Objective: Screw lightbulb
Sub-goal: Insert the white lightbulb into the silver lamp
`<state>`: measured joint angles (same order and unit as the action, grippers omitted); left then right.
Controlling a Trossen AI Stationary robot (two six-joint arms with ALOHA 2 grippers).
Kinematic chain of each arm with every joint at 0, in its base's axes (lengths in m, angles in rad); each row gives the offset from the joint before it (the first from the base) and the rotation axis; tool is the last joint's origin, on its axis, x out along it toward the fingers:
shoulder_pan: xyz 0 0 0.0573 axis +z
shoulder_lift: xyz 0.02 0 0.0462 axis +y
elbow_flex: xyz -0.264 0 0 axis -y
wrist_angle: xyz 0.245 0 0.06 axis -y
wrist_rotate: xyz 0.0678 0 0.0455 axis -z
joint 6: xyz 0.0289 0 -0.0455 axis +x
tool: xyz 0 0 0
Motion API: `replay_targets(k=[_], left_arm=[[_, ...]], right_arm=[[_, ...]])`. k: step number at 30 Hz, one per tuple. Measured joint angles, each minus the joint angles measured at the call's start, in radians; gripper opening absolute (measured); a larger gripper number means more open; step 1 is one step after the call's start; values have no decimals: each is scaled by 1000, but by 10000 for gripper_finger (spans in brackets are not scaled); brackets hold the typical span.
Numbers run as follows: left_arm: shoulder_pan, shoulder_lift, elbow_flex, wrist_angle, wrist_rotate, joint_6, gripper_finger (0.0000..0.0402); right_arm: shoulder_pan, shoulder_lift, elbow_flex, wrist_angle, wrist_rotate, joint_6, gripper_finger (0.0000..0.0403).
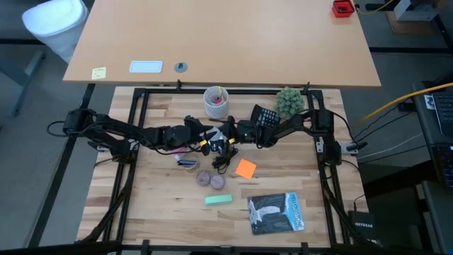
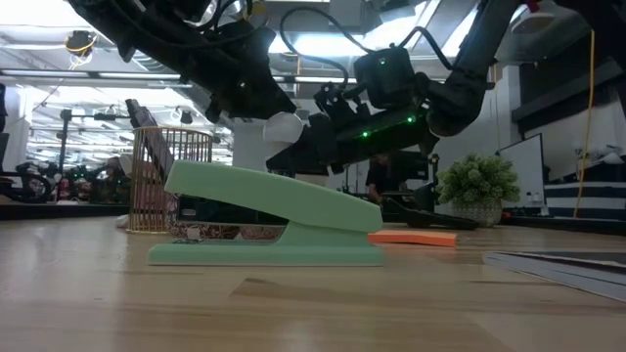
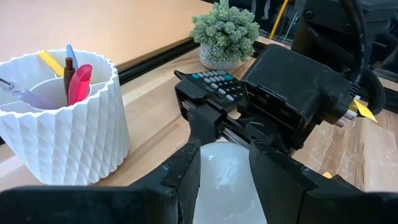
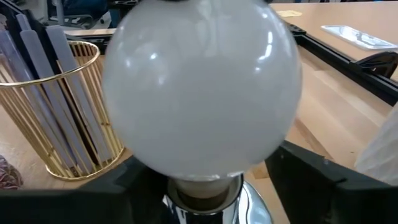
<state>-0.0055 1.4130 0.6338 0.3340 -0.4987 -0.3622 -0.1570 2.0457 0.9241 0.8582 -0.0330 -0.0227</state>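
Left gripper [image 3: 224, 180] clenched around white rounded lightbulb [image 4: 202, 87]; right gripper [image 4: 205, 186] open around bulb's silvery screw base, mid-table above surface.

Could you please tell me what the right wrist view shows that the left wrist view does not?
Only the right wrist view shows the gold wire pen holder and the silvery socket under the bulb's base. Only the left wrist view shows the pens in the white cup, the calculator, the small potted plant and the right gripper facing the camera. Both show the lightbulb, held by the left gripper between its fingers.
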Motion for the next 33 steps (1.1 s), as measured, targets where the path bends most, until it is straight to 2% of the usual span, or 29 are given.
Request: replay_targets(k=[6, 16, 22, 33], left_arm=[[0, 0, 0, 0, 1, 0, 129], [0, 1, 0, 0, 3, 0, 129], [-1, 1, 0, -7, 8, -1, 129], [-1, 1, 0, -12, 8, -5, 129]], right_arm=[[-1, 0, 0, 1, 0, 0, 285], [0, 0, 0, 2, -6, 0, 286], [-2, 0, 0, -1, -60, 36, 286], [1, -52, -3, -138, -93, 44, 286]])
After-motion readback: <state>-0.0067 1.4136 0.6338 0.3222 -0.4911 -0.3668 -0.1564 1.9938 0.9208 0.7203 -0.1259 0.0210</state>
